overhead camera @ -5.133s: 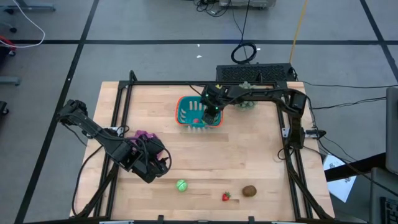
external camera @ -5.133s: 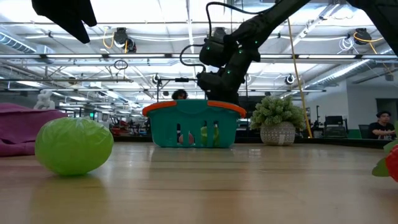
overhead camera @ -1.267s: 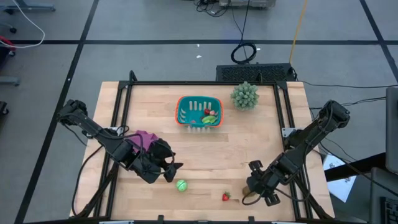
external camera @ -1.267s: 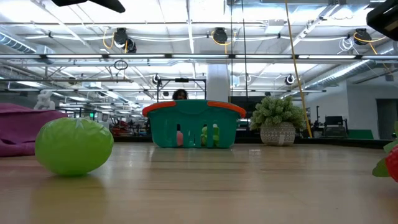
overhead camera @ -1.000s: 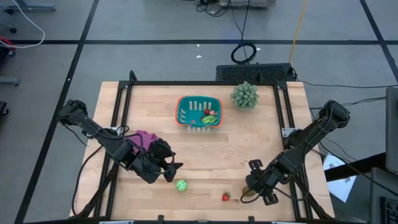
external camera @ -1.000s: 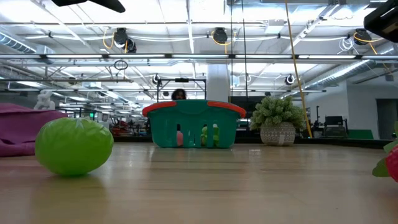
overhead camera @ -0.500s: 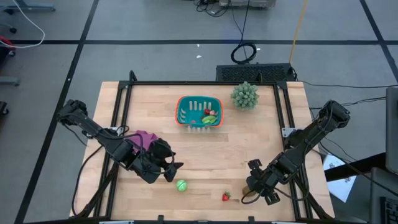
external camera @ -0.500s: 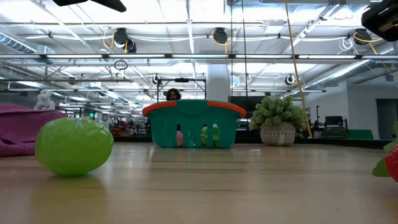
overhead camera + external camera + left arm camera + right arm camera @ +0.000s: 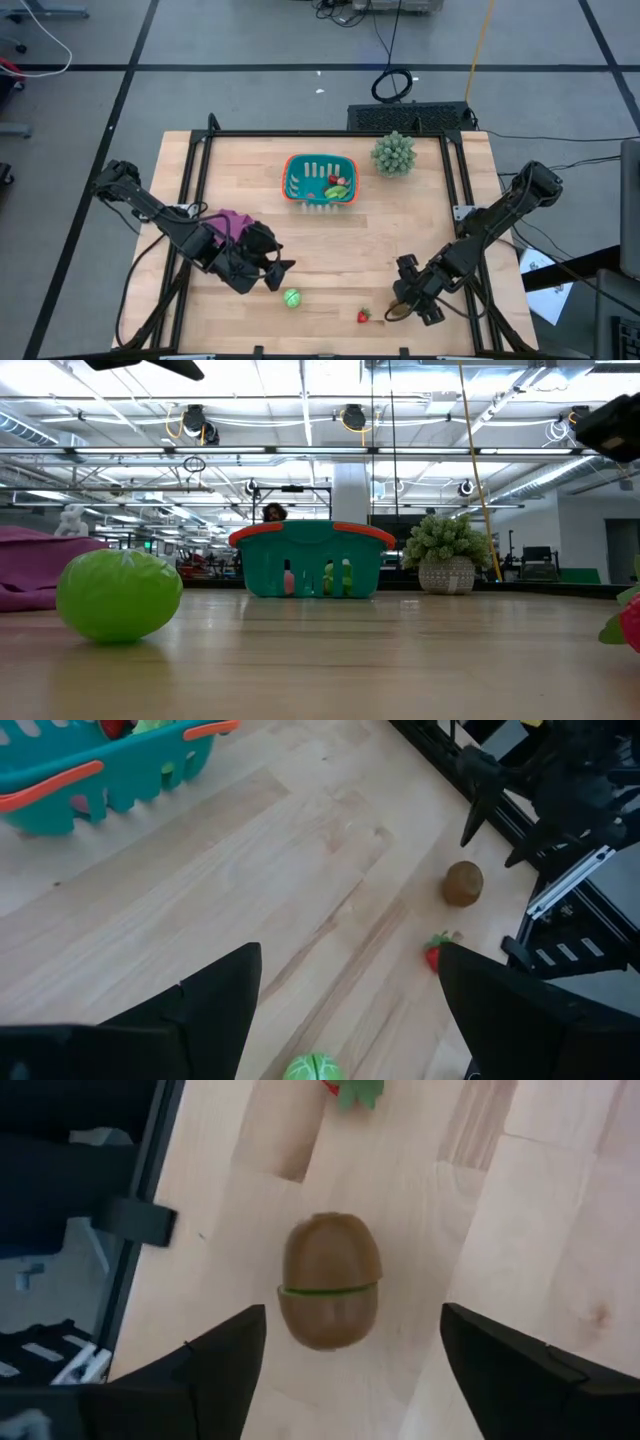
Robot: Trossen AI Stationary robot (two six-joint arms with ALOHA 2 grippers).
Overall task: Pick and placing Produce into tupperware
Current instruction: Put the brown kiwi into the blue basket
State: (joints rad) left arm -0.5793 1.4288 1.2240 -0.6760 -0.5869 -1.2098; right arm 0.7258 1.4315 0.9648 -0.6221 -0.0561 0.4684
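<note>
Near the lower right of the high view, the right gripper [image 9: 403, 298] hangs over the brown kiwi piece [image 9: 330, 1280], its two dark fingers [image 9: 215, 1365] spread wide on either side of it and not touching it. Just to the left of it in that view lies a small red strawberry piece [image 9: 364, 316] on the bare table [image 9: 400, 225]. Further left, a round green piece [image 9: 291, 298] sits just below the left gripper [image 9: 277, 268], whose fingers [image 9: 215, 1000] are also parted with nothing between them. A purple cloth [image 9: 232, 221] lies by the left arm. At upper centre stands the teal tupperware [image 9: 296, 180] with its orange rim, red and green pieces inside it; a spiky pale-green plant ball [image 9: 393, 153] stands just to its right.
</note>
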